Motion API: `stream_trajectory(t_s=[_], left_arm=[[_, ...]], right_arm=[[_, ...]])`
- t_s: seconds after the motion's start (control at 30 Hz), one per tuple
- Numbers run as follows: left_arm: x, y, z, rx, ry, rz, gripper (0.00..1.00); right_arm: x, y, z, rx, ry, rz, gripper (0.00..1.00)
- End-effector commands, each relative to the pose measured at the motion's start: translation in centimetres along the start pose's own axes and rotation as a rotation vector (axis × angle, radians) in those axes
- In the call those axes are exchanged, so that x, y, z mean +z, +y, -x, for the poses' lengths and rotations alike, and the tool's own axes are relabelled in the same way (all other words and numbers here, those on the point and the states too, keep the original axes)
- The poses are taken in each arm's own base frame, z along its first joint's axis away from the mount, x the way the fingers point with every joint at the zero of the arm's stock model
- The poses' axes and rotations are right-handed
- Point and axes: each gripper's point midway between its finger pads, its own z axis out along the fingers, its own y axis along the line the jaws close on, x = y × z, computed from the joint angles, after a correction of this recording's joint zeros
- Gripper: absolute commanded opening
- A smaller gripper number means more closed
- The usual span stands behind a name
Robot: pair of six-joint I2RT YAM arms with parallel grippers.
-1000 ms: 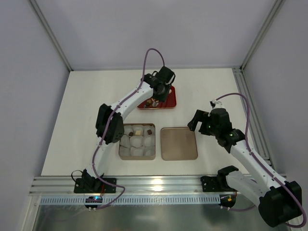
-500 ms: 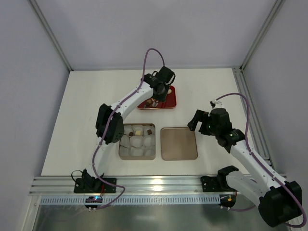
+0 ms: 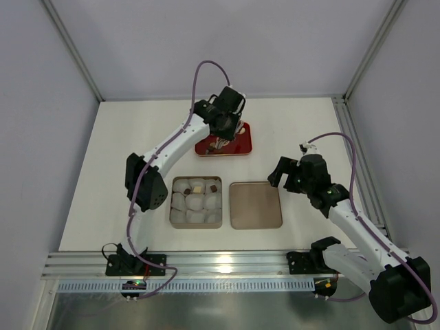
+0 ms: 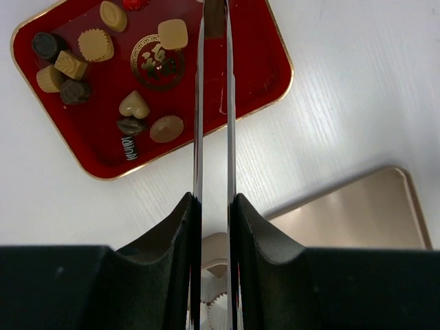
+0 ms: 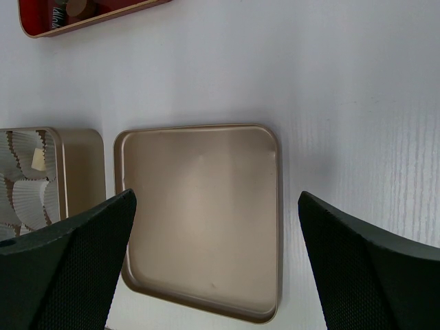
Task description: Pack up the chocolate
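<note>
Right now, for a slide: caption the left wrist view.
Left gripper hovering over red tray of assorted chocolates, gold lid nearby.

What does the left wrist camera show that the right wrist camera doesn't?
Only the left wrist view shows the full spread of small brown, tan and cream chocolates on the flat red rectangular tray, plus the left claw, pinched nearly shut, seemingly on a brown piece. Only the right wrist view shows the whole shallow gold square lid and the wide-open right claw. Both catch part of the tray, the lid and the gold tin of white paper cups.
</note>
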Motion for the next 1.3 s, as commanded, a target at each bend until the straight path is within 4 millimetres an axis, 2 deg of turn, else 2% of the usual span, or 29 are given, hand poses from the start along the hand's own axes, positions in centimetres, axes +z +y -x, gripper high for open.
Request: stream_trajectory(t_s=[0.0, 0.03, 0.13, 0.17, 0.23, 0.27, 0.3, 0.33, 0.37, 0.4, 0.43, 0.47, 0.57, 0.7, 0.77, 0.83, 0.97, 1.27], left_arm=[[-4.1, -0.5, 1.7, -0.037, -0.07, -0.053, 0.06], [-5.0, -0.4, 1.5, -0.042, -0.073, -0.057, 0.06], [-6.1, -0.4, 0.4, -0.065, -0.059, -0.068, 0.06], [-7.7, -0.3, 0.6, -0.08, -0.082, -0.078, 0.06], [-8.2, -0.1, -1.0, -0.091, -0.052, -0.083, 0.06], [-10.0, 0.1, -1.0, -0.1, -0.076, -0.094, 0.06], [-10.0, 0.3, -2.4, -0.11, -0.048, -0.087, 0.06], [-10.8, 0.6, -2.9, -0.116, -0.047, -0.086, 0.06], [-12.6, 0.9, -3.2, -0.126, -0.071, -0.092, 0.06], [-12.7, 1.2, -4.8, -0.133, -0.044, -0.086, 0.06], [-13.2, 1.6, -5.5, -0.139, -0.044, -0.078, 0.06], [-14.6, 2.1, -6.8, -0.144, -0.049, -0.078, 0.06], [-16.9, 3.3, -9.6, -0.17, -0.051, -0.065, 0.07], [-19.3, 4.5, -13.4, -0.203, -0.038, -0.057, 0.07], [-19.3, 5.1, -16.0, -0.218, 0.009, -0.039, 0.07], [-20.4, 5.6, -17.7, -0.233, 0.012, -0.041, 0.07], [-20.5, 6.8, -21.9, -0.249, 0.08, 0.004, 0.08], [-20.9, 7.8, -25.9, -0.301, 0.132, 0.04, 0.08]], right_arm=[[0.1, 0.4, 1.2, 0.0, -0.047, 0.012, 1.0], [0.1, 0.4, 1.3, -0.001, -0.05, 0.011, 1.0], [0.2, 0.4, 1.3, -0.001, -0.048, 0.011, 1.0], [0.2, 0.4, 1.2, 0.0, -0.047, 0.012, 1.0], [0.3, 0.5, 1.3, 0.003, -0.046, 0.017, 1.0], [0.5, 0.6, 1.2, 0.005, -0.044, 0.018, 1.0], [0.6, 0.6, 1.2, 0.006, -0.045, 0.022, 1.0], [0.7, 0.6, 1.1, 0.005, -0.042, 0.024, 1.0], [0.7, 0.6, 1.1, 0.004, -0.041, 0.025, 1.0], [0.8, 0.6, 1.1, 0.004, -0.042, 0.024, 1.0], [0.9, 0.6, 1.1, 0.004, -0.041, 0.023, 1.0], [0.9, 0.7, 1.1, 0.004, -0.042, 0.027, 1.0], [1.1, 0.8, 1.3, 0.004, -0.052, 0.035, 1.0], [1.5, 1.0, 1.4, 0.01, -0.049, 0.042, 1.0], [1.7, 1.2, 1.5, 0.013, -0.047, 0.045, 1.0], [1.9, 1.1, 1.5, 0.012, -0.044, 0.041, 1.0], [2.2, 1.1, 1.3, 0.018, -0.037, 0.039, 1.0], [2.5, 1.0, 0.9, 0.017, -0.027, 0.033, 1.0]])
